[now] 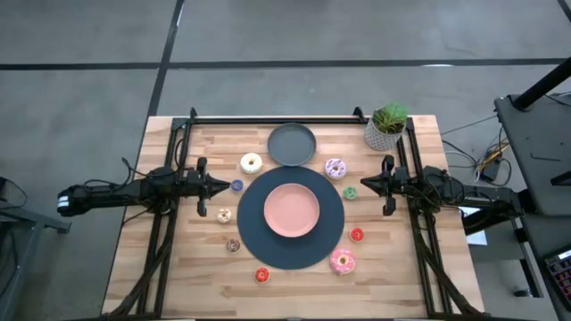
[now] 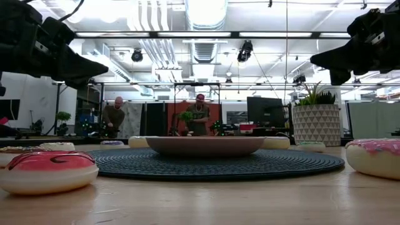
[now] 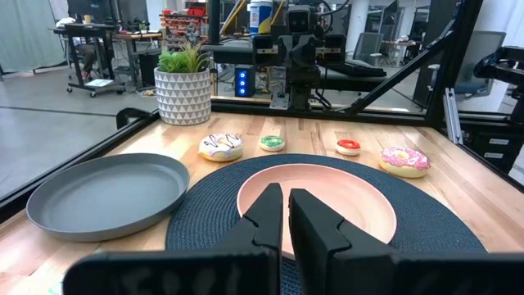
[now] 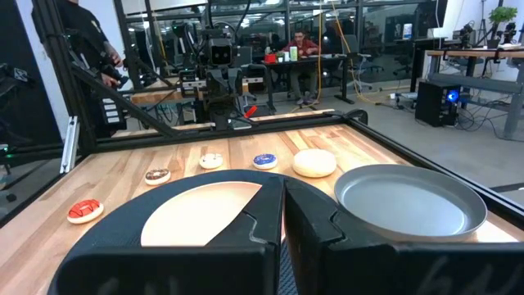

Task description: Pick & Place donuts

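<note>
With both the left end effector [image 1: 225, 186] and the right end effector [image 1: 364, 187] hovering closed and empty, the donuts [image 1: 252, 163] are sitting loose on the tabletop [image 1: 401, 285] around the round mat [image 1: 332, 234], so a careless descent is risking knocking them away.

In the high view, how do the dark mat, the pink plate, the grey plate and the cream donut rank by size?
Largest to smallest:
1. dark mat
2. pink plate
3. grey plate, close to the pink plate but slightly smaller
4. cream donut
</note>
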`<act>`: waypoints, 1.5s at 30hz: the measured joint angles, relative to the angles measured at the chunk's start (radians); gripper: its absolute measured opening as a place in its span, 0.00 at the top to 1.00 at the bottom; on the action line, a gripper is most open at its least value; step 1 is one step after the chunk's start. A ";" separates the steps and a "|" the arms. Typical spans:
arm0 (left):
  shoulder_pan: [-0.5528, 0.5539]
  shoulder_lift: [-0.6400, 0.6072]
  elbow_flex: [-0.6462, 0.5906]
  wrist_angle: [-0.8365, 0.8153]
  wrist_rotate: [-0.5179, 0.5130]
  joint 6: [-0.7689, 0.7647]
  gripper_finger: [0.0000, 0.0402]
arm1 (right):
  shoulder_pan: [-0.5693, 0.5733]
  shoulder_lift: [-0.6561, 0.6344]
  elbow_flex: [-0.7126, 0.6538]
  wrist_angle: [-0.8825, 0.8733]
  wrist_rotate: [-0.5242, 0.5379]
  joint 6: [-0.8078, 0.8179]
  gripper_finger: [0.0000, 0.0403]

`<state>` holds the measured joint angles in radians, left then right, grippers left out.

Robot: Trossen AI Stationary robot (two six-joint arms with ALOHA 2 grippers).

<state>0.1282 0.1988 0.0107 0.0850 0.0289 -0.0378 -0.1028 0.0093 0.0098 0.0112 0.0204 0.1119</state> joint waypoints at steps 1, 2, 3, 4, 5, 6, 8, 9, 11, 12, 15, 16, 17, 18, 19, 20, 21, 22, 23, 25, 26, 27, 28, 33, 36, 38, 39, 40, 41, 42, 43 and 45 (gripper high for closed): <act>0.000 0.000 0.000 0.000 0.000 0.000 1.00 | 0.000 0.000 0.000 0.000 0.000 0.000 0.98; 0.000 0.000 0.000 0.000 0.000 0.000 1.00 | 0.000 0.000 0.000 0.000 0.000 0.000 0.98; 0.000 0.000 0.000 0.000 0.000 0.000 1.00 | 0.000 0.000 0.000 0.000 0.000 0.000 0.98; 0.000 0.000 0.000 0.000 0.000 0.000 1.00 | 0.000 0.000 0.000 0.000 0.000 0.000 0.98; 0.000 0.000 0.000 0.000 0.000 0.000 1.00 | 0.000 0.000 0.000 0.000 0.000 0.000 0.98; 0.000 0.000 0.000 0.000 0.000 0.000 1.00 | 0.000 0.000 0.000 0.000 0.000 0.000 0.98; 0.000 0.000 0.000 0.000 0.000 0.000 1.00 | 0.000 0.000 0.000 0.000 0.000 0.000 0.98; 0.000 0.000 0.000 0.000 0.000 0.000 1.00 | 0.000 0.000 0.000 0.000 0.000 0.000 0.98; 0.000 0.000 0.000 0.000 0.000 0.000 1.00 | 0.000 0.000 0.000 0.000 0.000 0.000 0.98; 0.000 0.000 0.000 0.000 0.000 0.000 1.00 | 0.000 0.000 0.000 0.001 0.000 0.000 0.98; 0.000 0.000 0.000 0.000 0.000 0.000 1.00 | 0.000 0.000 0.000 0.002 0.000 0.000 0.98; 0.000 0.000 0.000 0.000 0.000 0.000 1.00 | 0.000 0.000 0.000 0.002 0.000 0.000 0.98; 0.000 0.000 0.000 0.000 0.000 0.000 1.00 | 0.000 0.000 0.000 0.002 0.000 0.000 0.98; 0.000 0.000 0.000 0.000 0.000 0.000 1.00 | 0.000 0.000 0.000 0.002 0.000 0.000 0.98; 0.000 0.000 0.000 0.000 0.000 0.000 1.00 | 0.000 0.000 0.000 0.002 0.000 0.000 0.98; 0.000 0.000 0.000 0.000 0.000 0.000 1.00 | 0.000 0.000 0.000 0.002 0.000 0.000 0.98; 0.000 0.000 0.000 0.000 0.000 0.000 1.00 | 0.000 0.000 0.000 0.002 0.000 0.000 0.98; 0.000 0.000 0.000 0.000 0.000 0.000 1.00 | 0.000 0.000 0.000 0.002 0.000 0.000 0.98; 0.000 0.000 0.000 0.000 0.000 0.000 1.00 | 0.000 0.000 0.000 0.002 0.000 0.000 0.98; 0.000 0.000 0.000 0.000 0.000 0.000 1.00 | 0.000 0.000 0.000 0.002 0.000 0.000 0.98; 0.000 0.000 0.000 0.000 0.000 0.000 1.00 | 0.000 0.000 0.000 0.002 0.000 0.000 0.98; 0.000 0.000 0.000 0.000 0.000 0.000 1.00 | 0.000 0.000 0.000 0.002 0.000 0.000 0.98; 0.000 0.000 0.000 0.000 0.000 0.000 1.00 | 0.000 0.000 0.000 0.002 0.000 0.000 0.98; 0.000 0.000 0.000 0.000 0.000 0.000 1.00 | 0.000 0.000 0.000 0.028 0.000 0.004 0.98; 0.000 0.000 0.000 0.000 0.000 0.000 1.00 | 0.000 0.000 0.000 0.055 0.001 0.001 0.98; 0.000 0.000 0.000 0.000 0.000 0.000 1.00 | 0.000 0.000 0.000 0.078 0.001 0.001 0.98; 0.000 0.000 0.000 0.000 0.000 0.000 1.00 | 0.000 0.000 0.000 0.093 0.001 0.001 0.98; 0.000 0.000 0.000 0.000 0.000 0.000 1.00 | 0.000 0.000 0.000 0.107 0.001 0.001 0.98; 0.000 0.000 0.000 0.000 0.000 0.000 1.00 | 0.000 0.000 0.000 0.124 0.001 0.001 0.98; 0.000 0.000 0.000 0.000 0.000 0.000 1.00 | 0.000 0.000 0.000 0.142 0.001 0.004 0.98; 0.000 0.000 0.000 0.000 0.000 0.000 1.00 | 0.000 0.000 0.000 0.165 0.001 0.012 0.98; 0.000 0.000 0.000 0.000 0.000 0.000 1.00 | 0.000 0.000 0.000 0.219 0.001 0.029 0.98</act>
<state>0.1280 0.1986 0.0109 0.0851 0.0288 -0.0377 -0.1028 0.0093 0.0101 0.2299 0.0212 0.1409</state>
